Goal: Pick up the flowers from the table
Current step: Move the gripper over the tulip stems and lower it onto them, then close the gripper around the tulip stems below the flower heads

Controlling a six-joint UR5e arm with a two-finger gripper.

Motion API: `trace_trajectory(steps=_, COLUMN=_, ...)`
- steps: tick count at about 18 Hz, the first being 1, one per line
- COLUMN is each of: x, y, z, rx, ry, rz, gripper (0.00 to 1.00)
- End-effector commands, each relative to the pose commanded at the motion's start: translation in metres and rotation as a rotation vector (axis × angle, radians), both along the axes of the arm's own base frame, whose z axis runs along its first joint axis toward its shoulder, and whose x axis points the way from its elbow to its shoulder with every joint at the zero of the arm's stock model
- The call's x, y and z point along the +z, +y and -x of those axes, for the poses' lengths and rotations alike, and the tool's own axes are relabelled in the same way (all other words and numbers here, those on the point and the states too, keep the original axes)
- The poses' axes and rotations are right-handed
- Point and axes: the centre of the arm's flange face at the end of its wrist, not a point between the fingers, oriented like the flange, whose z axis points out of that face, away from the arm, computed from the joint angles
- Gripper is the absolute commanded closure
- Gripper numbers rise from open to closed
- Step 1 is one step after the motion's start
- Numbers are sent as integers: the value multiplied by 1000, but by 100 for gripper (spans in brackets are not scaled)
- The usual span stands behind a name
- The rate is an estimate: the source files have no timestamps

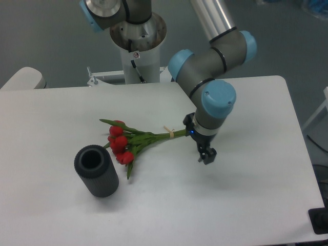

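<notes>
Camera view shows the flowers (134, 141) lying on the table (56, 113), blooms beside a dark ribbed cylinder (97, 171). Just past their stem ends, the gripper (206, 156) points down holding nothing; its fingers are wide open.

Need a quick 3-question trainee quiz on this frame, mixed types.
1. True or false: the gripper is holding the flowers.
2. Where does the dark cylinder sit relative to the blooms? A) behind them, toward the robot base B) in front and to the image left C) on top of them
3. Fill in: the stems are tied with a pale ____.

Key: 1 false, the flowers lie on the table and the gripper is off the stem ends. 2 B. 3 band.
</notes>
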Motion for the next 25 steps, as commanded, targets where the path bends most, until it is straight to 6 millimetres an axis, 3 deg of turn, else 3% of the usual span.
trace_trajectory(steps=7, x=-29, y=12, z=-65, rx=40, ry=10, rz=15, gripper=0)
trace_trajectory(steps=12, x=-39, y=15, z=-96, rx=0, ry=-6, rz=29, gripper=0)
trace_trajectory(steps=16, x=-43, y=21, z=-109, rx=16, ry=-1, rz=33, gripper=1)
trace_trajectory(steps=21, x=-44, y=25, z=-114, rx=5, ry=13, rz=22, gripper=49)
trace_trajectory(steps=25, x=-43, y=26, z=-112, rx=2, ry=28, rz=14, gripper=69)
